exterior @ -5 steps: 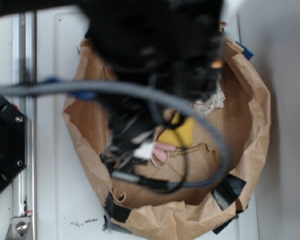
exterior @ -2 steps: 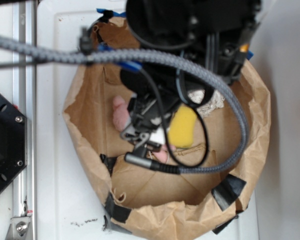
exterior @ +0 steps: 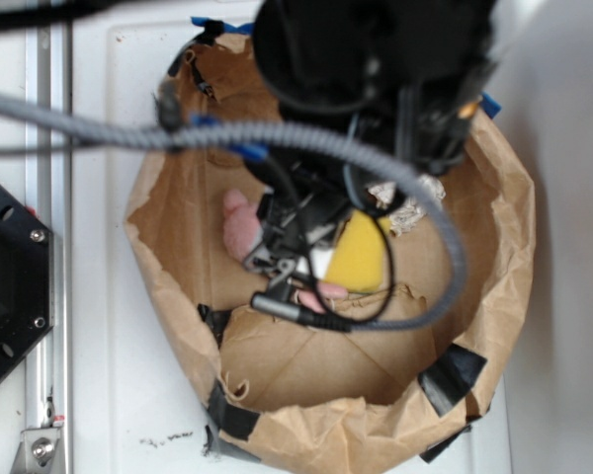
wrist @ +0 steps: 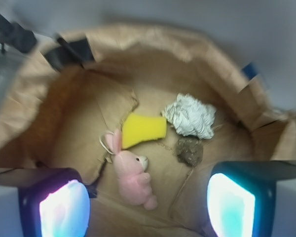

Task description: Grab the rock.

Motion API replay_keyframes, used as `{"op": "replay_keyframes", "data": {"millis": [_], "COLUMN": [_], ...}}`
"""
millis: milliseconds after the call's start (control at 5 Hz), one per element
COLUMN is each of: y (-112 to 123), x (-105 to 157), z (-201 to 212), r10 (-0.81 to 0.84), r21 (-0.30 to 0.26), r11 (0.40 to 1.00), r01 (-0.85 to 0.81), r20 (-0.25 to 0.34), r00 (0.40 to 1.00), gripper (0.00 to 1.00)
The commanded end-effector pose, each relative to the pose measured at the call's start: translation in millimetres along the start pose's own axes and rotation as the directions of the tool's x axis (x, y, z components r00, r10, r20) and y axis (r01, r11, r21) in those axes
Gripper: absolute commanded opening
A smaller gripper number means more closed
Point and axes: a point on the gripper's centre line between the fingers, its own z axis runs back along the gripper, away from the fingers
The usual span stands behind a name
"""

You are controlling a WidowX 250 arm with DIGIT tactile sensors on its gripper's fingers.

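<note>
Framing the bottom corners of the wrist view, the two glowing fingers (wrist: 64, 210) of the pincer (wrist: 148, 210) stand wide apart with nothing between them, hanging above the floor of a brown paper bag (wrist: 34, 98). Just beyond them lies a pink plush rabbit (wrist: 133, 175), its ears reaching toward a yellow sponge wedge (wrist: 144, 130). To the right of the rabbit sits the rock (wrist: 190, 151), a small dark lumpy chunk resting on the bag floor, nearer the right finger than the left, and touching or nearly touching the crumpled white paper ball (wrist: 190, 116) just behind it. Farther back rise the creased bag walls, patched with black tape (wrist: 69, 52). Only this view shows the rock; from the exterior camera the blurred black arm (exterior: 371, 59) and its grey cable (exterior: 306, 138) cover that spot, leaving part of the sponge, part of the plush and a scrap of the paper ball visible. That view alone shows the white bench (exterior: 109, 326) under the bag, with a metal rail (exterior: 47, 247) along its left side.
</note>
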Motion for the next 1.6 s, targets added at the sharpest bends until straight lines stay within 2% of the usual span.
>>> {"op": "replay_keyframes", "data": {"millis": [0, 400, 1400], "y": [9.4, 26.0, 44.9], "x": [-13.9, -15.4, 1.3], "z": [-37.3, -56.5, -82.5], "r10": [-0.034, -0.019, -0.022], "r21": [-0.005, 0.002, 0.022], "r11": [0.999, 1.0, 1.0], "r01": [0.034, 0.019, 0.022], "r20": [0.003, -0.015, -0.02], "r00": [0.999, 1.0, 1.0], "gripper": [1.0, 1.0, 1.0]}}
